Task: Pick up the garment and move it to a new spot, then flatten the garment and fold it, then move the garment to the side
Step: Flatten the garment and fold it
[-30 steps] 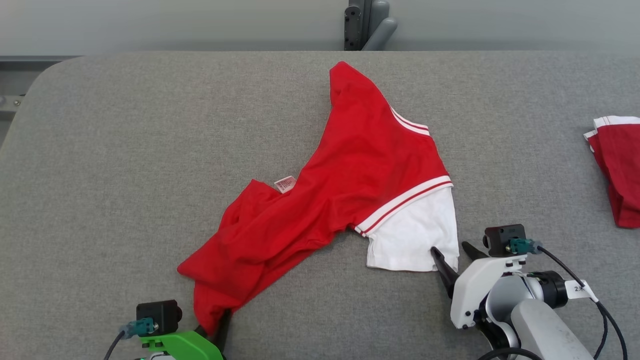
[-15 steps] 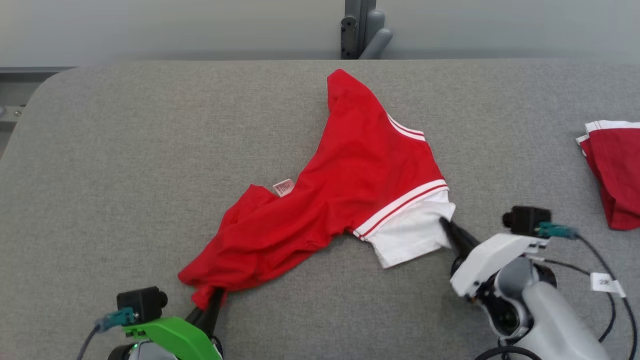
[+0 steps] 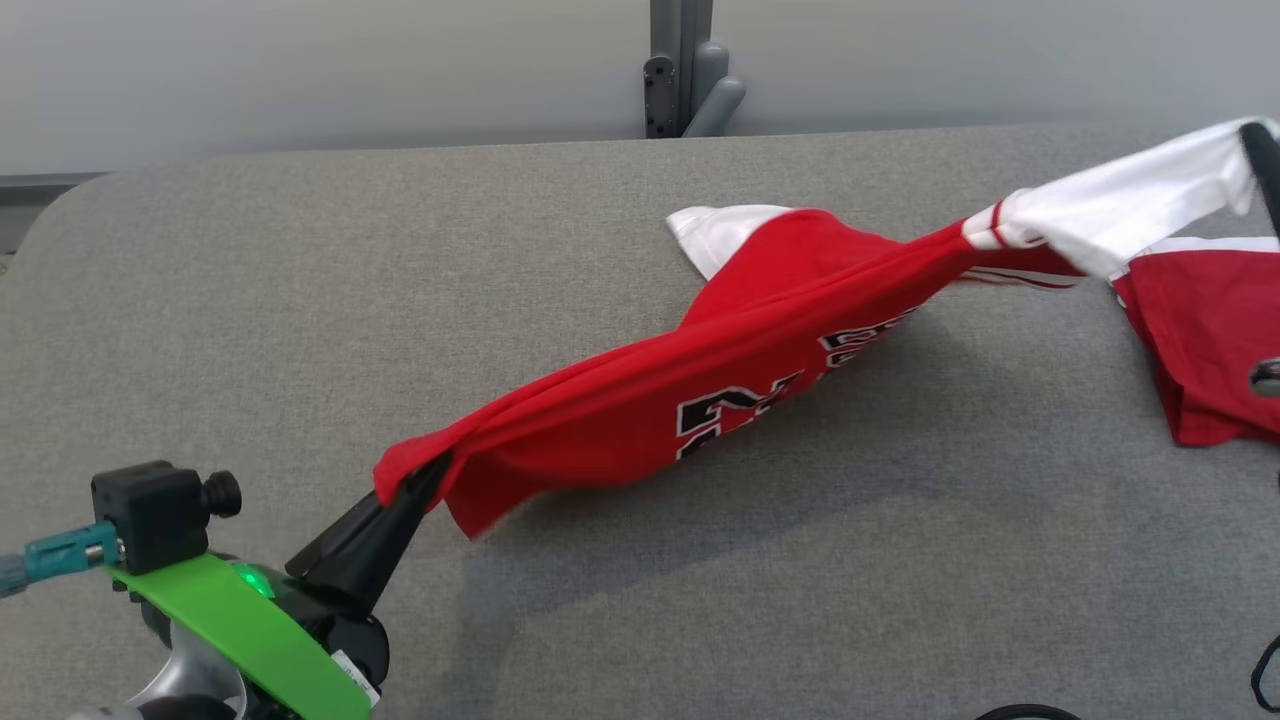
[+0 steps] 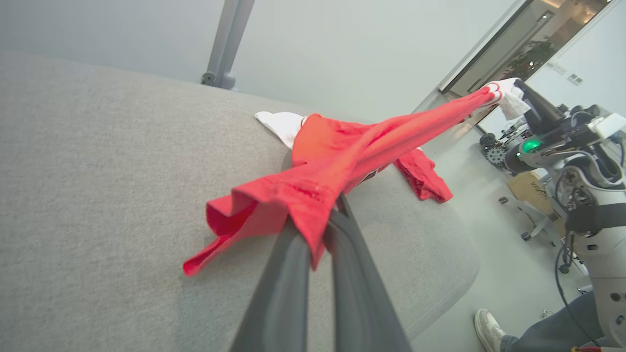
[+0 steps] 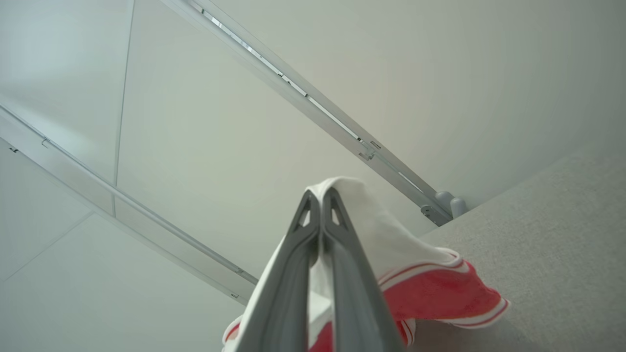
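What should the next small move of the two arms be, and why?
Probably raise both arms a little higher. The left gripper is shut on the red hem and the right gripper on a white sleeve, so the garment hangs stretched between them, but its other white sleeve rests on the table. Lifting should free it before carrying.
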